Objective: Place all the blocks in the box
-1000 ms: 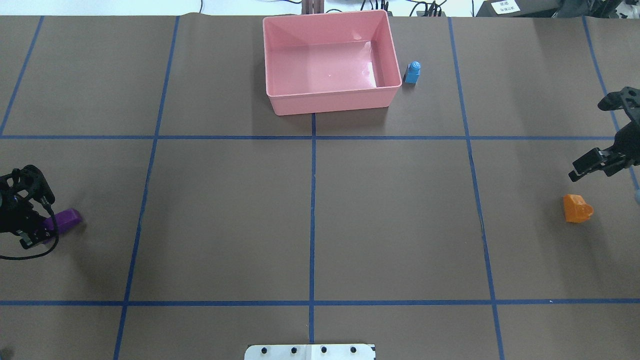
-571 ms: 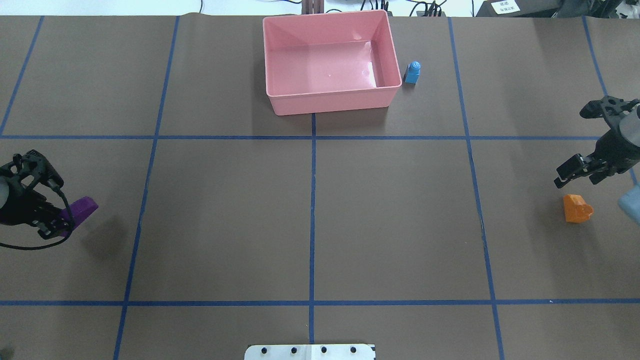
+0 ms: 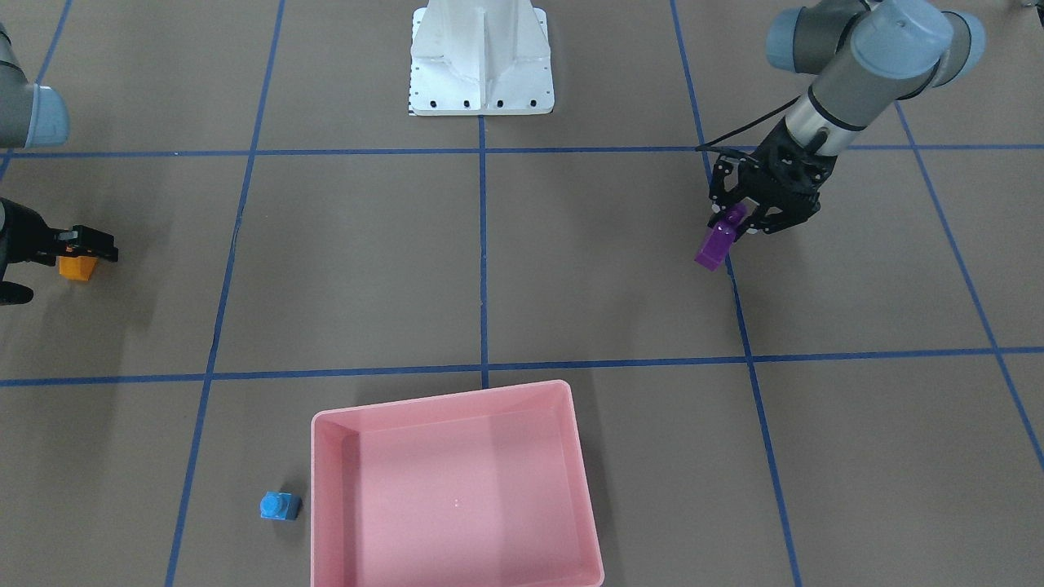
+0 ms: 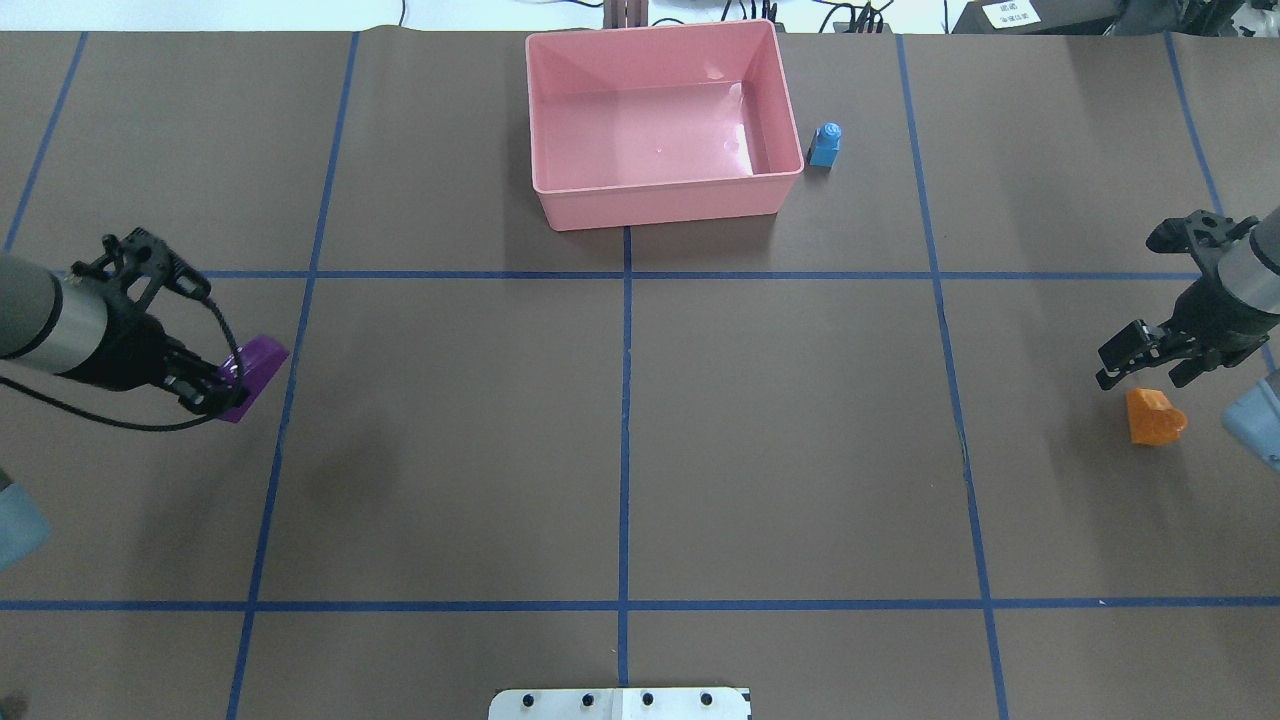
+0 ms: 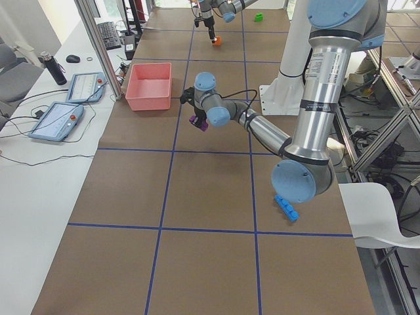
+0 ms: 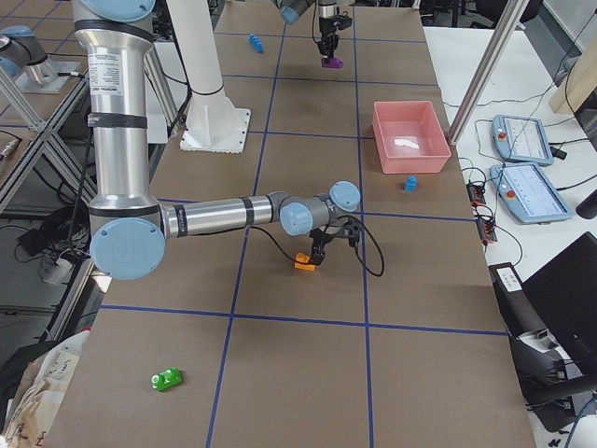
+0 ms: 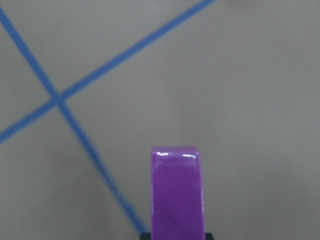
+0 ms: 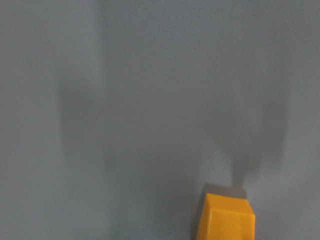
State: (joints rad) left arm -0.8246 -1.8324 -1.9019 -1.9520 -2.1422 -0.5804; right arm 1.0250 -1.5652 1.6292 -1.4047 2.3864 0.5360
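Observation:
My left gripper (image 4: 215, 385) is shut on the long purple block (image 4: 250, 368) and holds it above the table; it shows in the left wrist view (image 7: 177, 195) and the front view (image 3: 716, 244). My right gripper (image 4: 1150, 372) is open, just above the orange sloped block (image 4: 1155, 417), which lies on the table (image 3: 77, 267). The small light blue block (image 4: 825, 145) stands just right of the pink box (image 4: 665, 182), which holds no blocks. The long light blue block (image 5: 286, 208) and the green block (image 6: 168, 379) lie near the robot's side of the table.
The white robot base (image 3: 481, 57) stands at the near edge's middle. Blue tape lines cross the brown table cover. Tablets and cables (image 5: 59, 118) lie beyond the far edge, behind the box.
My left gripper has risen and moved right and forward with the purple block. My right gripper has moved inward and lower, to just above the orange block.

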